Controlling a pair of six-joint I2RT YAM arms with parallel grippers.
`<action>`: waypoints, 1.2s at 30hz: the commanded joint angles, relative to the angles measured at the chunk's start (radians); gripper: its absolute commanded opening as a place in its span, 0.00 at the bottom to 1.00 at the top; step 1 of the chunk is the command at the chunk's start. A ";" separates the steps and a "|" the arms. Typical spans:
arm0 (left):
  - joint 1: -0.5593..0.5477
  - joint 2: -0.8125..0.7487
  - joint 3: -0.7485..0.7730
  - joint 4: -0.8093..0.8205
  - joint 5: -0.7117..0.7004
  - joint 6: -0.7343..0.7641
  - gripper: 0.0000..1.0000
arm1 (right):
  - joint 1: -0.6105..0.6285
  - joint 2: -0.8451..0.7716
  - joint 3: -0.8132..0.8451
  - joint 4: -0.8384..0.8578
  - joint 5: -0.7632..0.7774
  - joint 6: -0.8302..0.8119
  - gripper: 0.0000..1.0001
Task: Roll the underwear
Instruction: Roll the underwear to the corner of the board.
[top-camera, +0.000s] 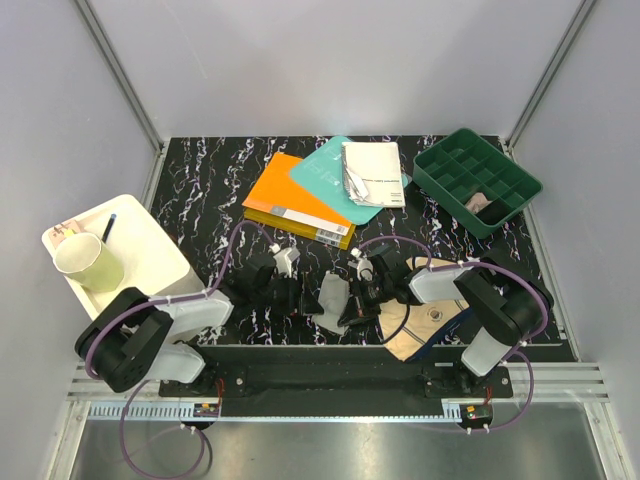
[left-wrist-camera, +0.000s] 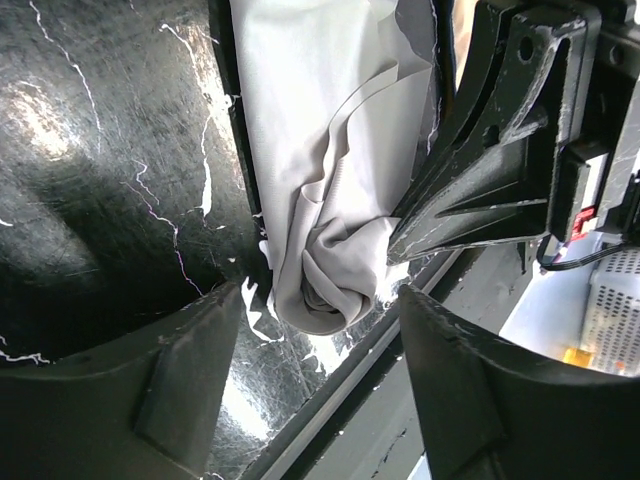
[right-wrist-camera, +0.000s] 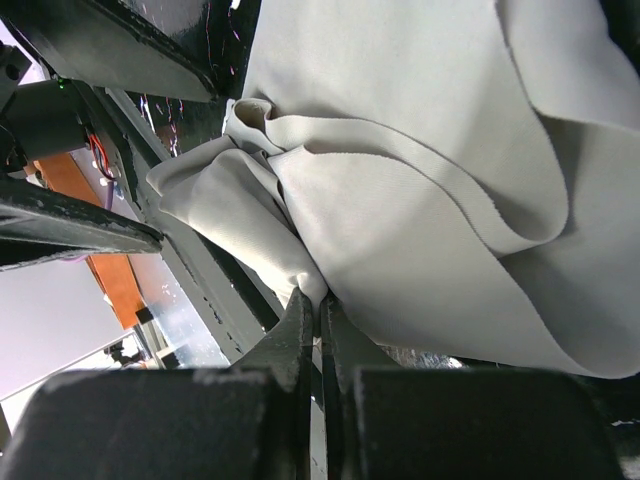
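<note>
The light grey underwear (top-camera: 330, 298) lies bunched near the table's front edge, between both grippers. In the left wrist view its near end (left-wrist-camera: 325, 270) is rolled into a tight coil. My left gripper (left-wrist-camera: 320, 335) is open, its jaws standing either side of the coil without touching it; it sits left of the cloth in the top view (top-camera: 298, 296). My right gripper (right-wrist-camera: 320, 305) is shut on a fold of the grey underwear (right-wrist-camera: 400, 200); it sits right of the cloth in the top view (top-camera: 352, 308). The beige underwear (top-camera: 432, 318) with dark edging lies flat under the right arm.
An orange book (top-camera: 295, 200), a teal book (top-camera: 322, 168) and a white booklet (top-camera: 372, 172) lie at the back centre. A green compartment tray (top-camera: 475, 180) stands back right. A white tray (top-camera: 150, 250) with a cup (top-camera: 88, 262) is at the left. The table's front rail (left-wrist-camera: 380, 340) is close.
</note>
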 joint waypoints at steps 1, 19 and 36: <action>-0.019 0.020 -0.019 -0.041 -0.013 0.063 0.69 | -0.005 0.033 -0.021 -0.100 0.120 -0.035 0.00; -0.071 0.123 0.050 -0.141 -0.179 0.121 0.52 | -0.008 0.010 -0.021 -0.103 0.113 -0.027 0.00; -0.103 0.261 0.124 -0.213 -0.227 0.123 0.00 | -0.011 -0.123 0.010 -0.247 0.179 -0.033 0.28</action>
